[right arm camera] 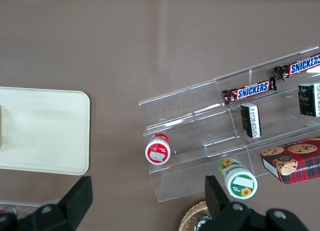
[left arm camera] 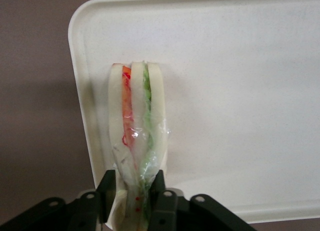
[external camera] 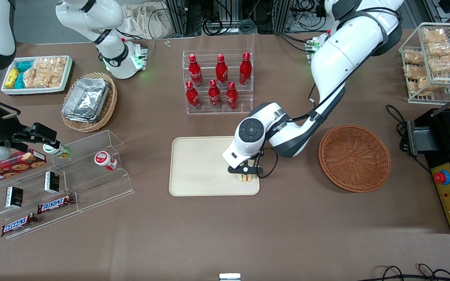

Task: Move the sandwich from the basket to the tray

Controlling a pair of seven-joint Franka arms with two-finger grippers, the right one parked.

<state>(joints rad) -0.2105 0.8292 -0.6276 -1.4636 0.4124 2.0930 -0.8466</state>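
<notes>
On the tray (external camera: 197,168), the tool (left arm camera: 134,198) releases the upright sandwich (left arm camera: 136,136) between its fingers.

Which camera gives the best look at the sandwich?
The left wrist view: the sandwich fills it, layers visible, gripper opening around it over the tray. The front view shows only a sliver; the right wrist view shows none.

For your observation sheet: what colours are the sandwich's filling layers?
Orange and green, clearest in the left wrist view: sandwich, being released by the gripper.

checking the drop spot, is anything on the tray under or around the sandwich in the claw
Nothing visible. The claw, opening around the sandwich, releases it at a bare corner of the tray; the basket sits apart.
</notes>
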